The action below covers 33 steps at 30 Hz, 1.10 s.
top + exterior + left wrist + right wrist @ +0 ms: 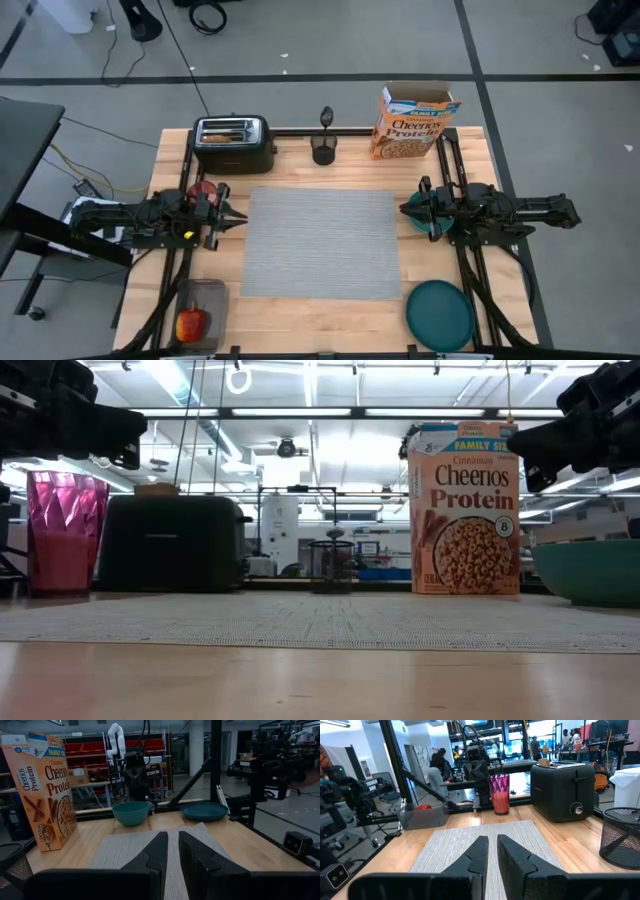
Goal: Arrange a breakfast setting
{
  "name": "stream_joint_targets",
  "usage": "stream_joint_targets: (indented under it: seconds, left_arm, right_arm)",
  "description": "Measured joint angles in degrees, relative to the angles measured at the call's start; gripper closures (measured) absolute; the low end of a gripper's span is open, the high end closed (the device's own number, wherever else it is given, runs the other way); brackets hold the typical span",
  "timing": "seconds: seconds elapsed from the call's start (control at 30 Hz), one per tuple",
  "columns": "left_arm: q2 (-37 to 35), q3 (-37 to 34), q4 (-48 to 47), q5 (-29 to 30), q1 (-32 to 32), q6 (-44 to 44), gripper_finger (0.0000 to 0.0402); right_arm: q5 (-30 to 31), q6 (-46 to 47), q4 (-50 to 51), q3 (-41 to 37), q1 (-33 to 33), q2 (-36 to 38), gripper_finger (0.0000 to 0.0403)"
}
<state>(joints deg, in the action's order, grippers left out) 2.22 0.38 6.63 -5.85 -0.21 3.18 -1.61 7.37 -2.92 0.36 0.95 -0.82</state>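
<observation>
On the desk [300, 320] we see only the bare placemat [320, 243] laid, both tools, left [238, 216] and right [405, 208], narrowed on nothing, everything else unplaced.

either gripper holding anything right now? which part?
Nothing held. Left gripper sits shut at the placemat's left edge, right gripper shut at its right edge, both with nothing between the fingers.
</observation>
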Motion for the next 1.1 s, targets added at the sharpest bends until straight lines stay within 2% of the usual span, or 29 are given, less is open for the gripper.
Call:
stream_joint_targets:
  seconds: [0.13, 0.23, 0.3, 0.37, 0.4, 0.47, 0.53, 0.73, 0.83, 0.9, 1.03, 1.1]
  left_arm:
    - [0.0, 0.0, 0.0, 0.0, 0.0, 0.0, 0.0347]
    - [0.0, 0.0, 0.0, 0.0, 0.0, 0.0, 0.0347]
    - [0.0, 0.0, 0.0, 0.0, 0.0, 0.0, 0.0347]
    - [0.0, 0.0, 0.0, 0.0, 0.0, 0.0, 0.0347]
    - [0.0, 0.0, 0.0, 0.0, 0.0, 0.0, 0.0347]
    - [0.0, 0.0, 0.0, 0.0, 0.0, 0.0, 0.0347]
    - [0.0, 0.0, 0.0, 0.0, 0.0, 0.0, 0.0347]
    - [0.0, 0.0, 0.0, 0.0, 0.0, 0.0, 0.0347]
    - [0.0, 0.0, 0.0, 0.0, 0.0, 0.0, 0.0347]
    - [0.0, 0.0, 0.0, 0.0, 0.0, 0.0, 0.0347]
    - [0.0, 0.0, 0.0, 0.0, 0.0, 0.0, 0.0347]
    - [0.0, 0.0, 0.0, 0.0, 0.0, 0.0, 0.0347]
  right_arm:
    - [0.0, -1.0, 0.0, 0.0, 0.0, 0.0, 0.0353]
    - [2.4, -10.5, -1.1, 0.0, 0.0, 0.0, 0.0353]
    - [3.1, -12.2, -3.0, 0.0, 0.0, 0.0, 0.0353]
    - [3.9, -6.1, -5.4, 0.0, 0.0, -0.1, 0.0353]
    - [6.1, 0.5, -7.4, 0.0, 0.0, -0.2, 0.0353]
    - [13.7, 17.0, -12.9, 0.0, 0.0, -0.3, 0.0353]
    - [20.6, 25.9, -16.6, 0.1, 0.1, -0.3, 0.0353]
    - [32.5, 31.3, -20.6, 0.1, 0.1, -1.1, 0.0353]
    - [32.8, 36.4, -18.5, 2.7, -0.4, -3.1, 0.0356]
    - [33.1, 38.7, -14.3, 6.6, -1.8, -6.4, 0.0364]
    - [38.7, 39.2, -2.4, 18.5, -4.6, -16.7, 0.0394]
    - [40.8, 39.1, 2.8, 25.1, -5.5, -22.7, 0.0396]
